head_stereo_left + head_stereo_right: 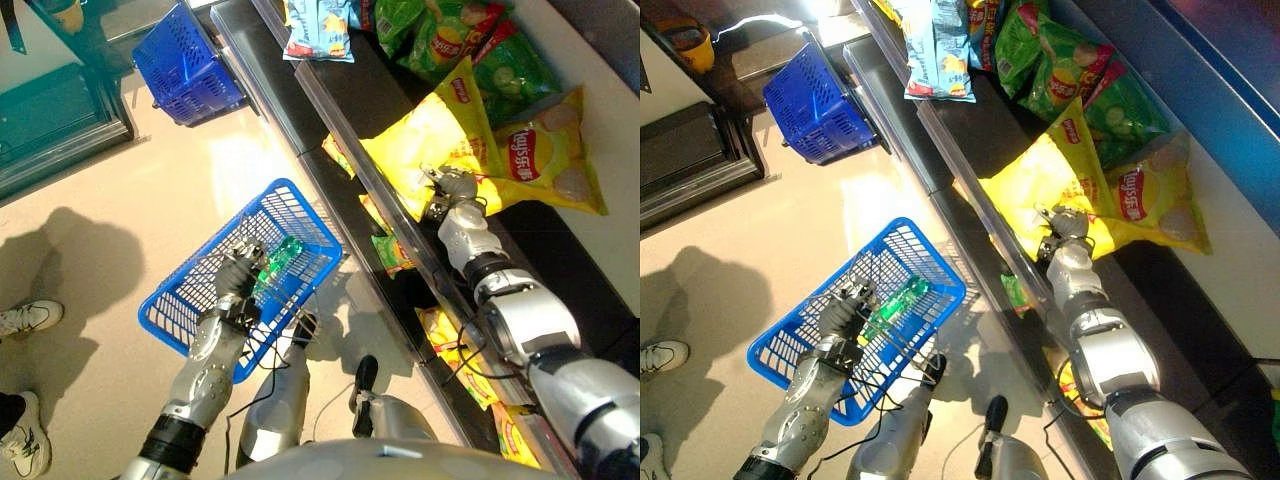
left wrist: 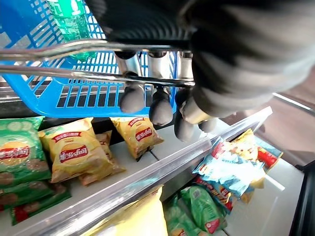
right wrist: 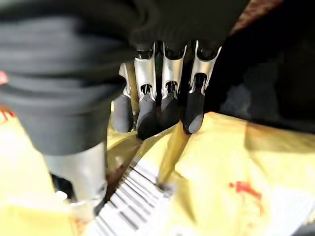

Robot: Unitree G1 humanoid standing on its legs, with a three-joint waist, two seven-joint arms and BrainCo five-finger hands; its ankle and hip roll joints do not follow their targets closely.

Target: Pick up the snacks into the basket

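Right wrist view: right robot hand [image 3: 162,105] with dark fingertips [image 3: 147,120] spread open over the crinkled yellow foil of the big yellow chip bag [image 1: 430,140], thumb on the other side of a raised fold, so not yet pinching the bag's edge. Seen from the head, lying on the dark upper shelf [image 1: 350,90] among green chip bags [image 1: 500,60] and a second yellow bag [image 1: 545,155], partly overhanging the shelf's front rail, hence easy to grip by the near edge. Left robot hand [image 1: 238,275] curled round the wire handle [image 2: 74,46] of the blue basket [image 1: 180,300], kept low beside the shelf and open side up, ready to catch the snack. Already inside: a green bottle [image 1: 278,262]. Snack itself not yet in the basket. Spare blue basket [image 1: 185,65] tipped on the floor farther off; more small bags [image 2: 74,152] on the lower shelf.
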